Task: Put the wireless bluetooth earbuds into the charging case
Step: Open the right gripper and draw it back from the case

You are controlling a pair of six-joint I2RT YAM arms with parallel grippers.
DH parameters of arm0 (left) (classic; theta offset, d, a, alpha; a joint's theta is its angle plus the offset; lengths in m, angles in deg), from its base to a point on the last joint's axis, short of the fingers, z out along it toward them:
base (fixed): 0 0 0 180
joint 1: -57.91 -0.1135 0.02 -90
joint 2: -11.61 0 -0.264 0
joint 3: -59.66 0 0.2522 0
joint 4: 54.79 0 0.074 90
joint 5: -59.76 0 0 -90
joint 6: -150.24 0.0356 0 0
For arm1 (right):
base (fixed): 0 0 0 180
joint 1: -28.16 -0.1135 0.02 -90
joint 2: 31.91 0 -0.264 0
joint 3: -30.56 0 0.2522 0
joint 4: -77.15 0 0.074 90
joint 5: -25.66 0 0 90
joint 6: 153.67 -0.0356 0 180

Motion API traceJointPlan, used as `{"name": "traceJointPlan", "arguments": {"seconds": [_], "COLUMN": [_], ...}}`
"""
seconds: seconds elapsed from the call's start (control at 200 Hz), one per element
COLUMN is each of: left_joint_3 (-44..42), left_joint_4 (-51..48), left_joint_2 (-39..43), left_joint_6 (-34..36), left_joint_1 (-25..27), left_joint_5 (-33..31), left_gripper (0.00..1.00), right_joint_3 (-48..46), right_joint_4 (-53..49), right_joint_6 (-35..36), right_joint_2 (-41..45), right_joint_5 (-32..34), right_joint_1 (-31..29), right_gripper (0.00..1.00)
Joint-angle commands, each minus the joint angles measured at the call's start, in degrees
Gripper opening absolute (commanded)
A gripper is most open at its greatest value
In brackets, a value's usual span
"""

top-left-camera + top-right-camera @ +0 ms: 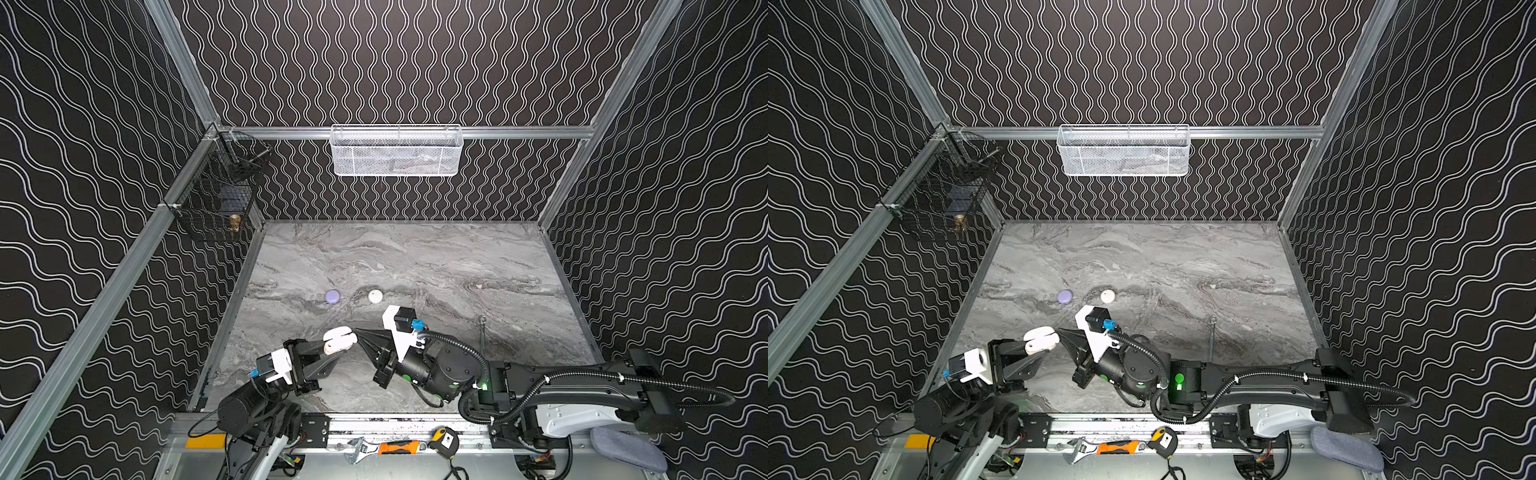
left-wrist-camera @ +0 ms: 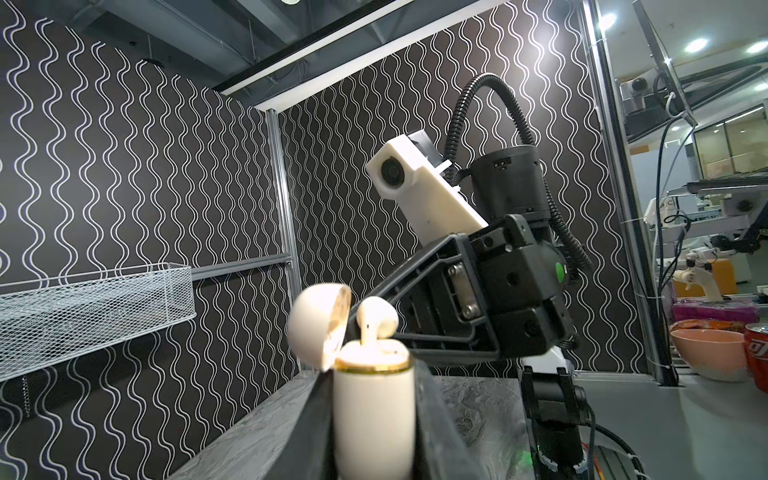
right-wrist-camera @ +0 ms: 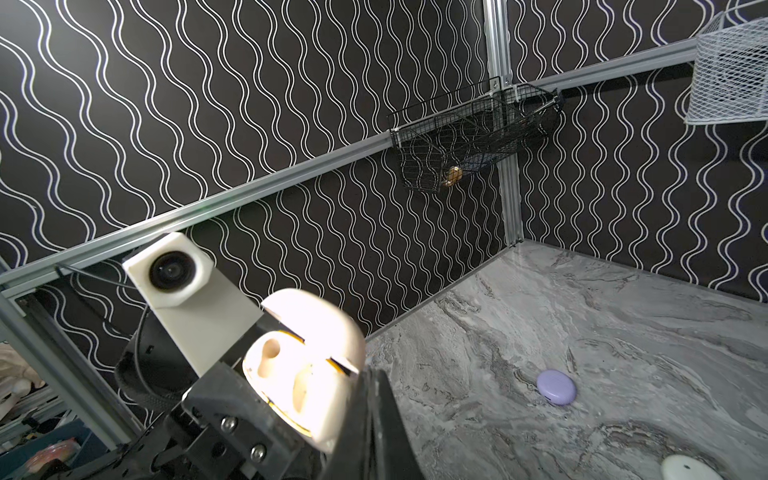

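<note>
Right claw is closed, tips hidden behind the earbud; left claw clamps the open charging case.

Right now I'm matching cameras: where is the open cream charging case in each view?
Top view: cream charging case, low, left of centre.
Top view: case, low, further left.
Left wrist: case in close foreground, lid open.
Right wrist: case in foreground, sockets showing.
Shared landmark: white mesh basket.

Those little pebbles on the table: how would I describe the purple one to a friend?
Start at the grey marble table and look near its middle. Two small closed cases lie there side by side, apart. The purple case is the left one in both top views; only its lavender colour separates it from the white case.
</note>
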Motion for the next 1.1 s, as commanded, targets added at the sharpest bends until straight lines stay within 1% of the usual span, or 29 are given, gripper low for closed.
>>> {"name": "traceJointPlan", "arguments": {"seconds": [0.0, 0.215, 0.32, 0.45, 0.535, 0.641, 0.701, 0.806, 0.921, 1.096], "left_joint_3": [0.08, 0.61, 0.73, 0.90, 0.90, 1.05, 1.03, 0.75, 0.68, 0.79], "left_joint_4": [-6.00, -8.98, -9.02, -8.56, -8.44, -7.69, -7.11, -5.57, -5.91, -5.19], "left_joint_2": [0.01, 0.04, -0.06, -0.08, -0.03, -0.04, -0.06, -0.04, 0.04, -0.04], "left_joint_6": [1.87, 3.66, 3.86, 3.60, 3.54, 2.79, 2.25, 1.33, 1.24, 0.50], "left_joint_1": [-0.02, -0.03, -0.04, -0.02, -0.02, -0.02, -0.02, -0.02, -0.02, -0.04], "left_joint_5": [-3.09, -5.15, -4.81, -4.24, -3.71, -2.31, -1.61, -1.03, -0.82, -0.14], "left_gripper": [0.00, 0.00, 0.00, 0.00, 0.00, 0.00, 0.00, 0.00, 0.00, 0.00], "right_joint_3": [-0.48, -1.96, -1.21, -0.65, -0.90, -2.59, -3.81, -3.78, -1.88, 1.25], "right_joint_4": [0.81, 0.75, 0.12, -0.43, -1.27, -2.05, -2.18, -3.98, -6.37, -7.69], "right_joint_6": [0.18, -0.30, -0.04, 0.65, 1.50, 2.97, 3.52, 4.73, 5.78, 7.23], "right_joint_2": [0.99, 2.15, 1.73, 1.52, 2.65, 5.34, 6.97, 7.95, 6.56, 3.33], "right_joint_5": [-3.41, -2.45, -2.94, -1.44, 0.45, 4.98, 7.07, 9.72, 10.80, 11.22], "right_joint_1": [-0.77, -0.82, -0.95, -1.01, -0.95, -0.98, -0.95, -0.84, -0.86, -0.73], "right_gripper": [0.08, 0.08, 0.08, 0.09, 0.13, 0.25, 0.30, 0.33, 0.39, 0.40]}}
